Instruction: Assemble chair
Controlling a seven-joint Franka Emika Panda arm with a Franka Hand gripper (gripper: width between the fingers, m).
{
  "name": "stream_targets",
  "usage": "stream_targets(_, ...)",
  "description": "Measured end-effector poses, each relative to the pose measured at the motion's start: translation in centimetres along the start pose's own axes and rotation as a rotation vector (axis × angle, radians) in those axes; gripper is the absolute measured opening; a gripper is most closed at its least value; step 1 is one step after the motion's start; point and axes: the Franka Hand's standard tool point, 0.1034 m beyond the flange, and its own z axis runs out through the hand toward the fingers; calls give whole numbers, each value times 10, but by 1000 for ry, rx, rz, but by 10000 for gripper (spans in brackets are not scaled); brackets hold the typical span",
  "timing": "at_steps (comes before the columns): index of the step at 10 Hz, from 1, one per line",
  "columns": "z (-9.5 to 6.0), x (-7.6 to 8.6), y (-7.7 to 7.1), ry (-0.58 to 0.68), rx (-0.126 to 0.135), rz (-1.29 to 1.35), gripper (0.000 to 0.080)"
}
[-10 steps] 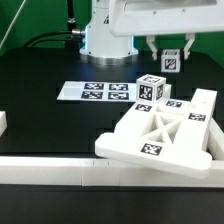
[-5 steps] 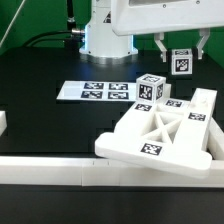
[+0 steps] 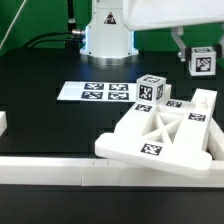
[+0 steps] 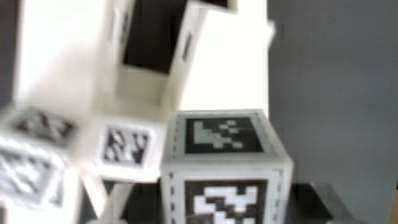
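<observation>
- Two-finger gripper [image 3: 200, 52] was up at the exterior view's right edge, pinching a small white plastic leg block [image 3: 203, 62] with a black-and-white tag; block hung clear of the black table [image 3: 40, 95], open air below it.
- Wrist view was blurred: held block [image 4: 222, 175] filled the foreground, tag on its face, other white parts behind.
- Below the block: the large white X-braced plastic frame [image 3: 160, 135] lay tilted at the table's near edge, against the long white border rail [image 3: 60, 167].
- A second tagged white cube block [image 3: 150, 88] stood just behind the frame; more white parts [image 3: 200, 102] lay beside it toward the exterior view's right.
- The marker board [image 3: 95, 91] lay flat, well apart from the gripper, toward the exterior view's left.
- White robot base [image 3: 106, 35] stood at the table's far side; that side of the table toward the exterior view's left was open.
</observation>
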Motion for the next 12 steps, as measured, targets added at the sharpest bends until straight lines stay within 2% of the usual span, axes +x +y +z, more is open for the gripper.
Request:
stream_targets(4, 4, -3, 3, 1, -4, -13, 284)
stream_targets(6, 10, 6, 7, 0, -29, -102, 284)
stream_targets(8, 15, 16, 7, 2, -32, -108, 284)
stream_targets(12, 24, 14, 10, -7, -36, -103, 284)
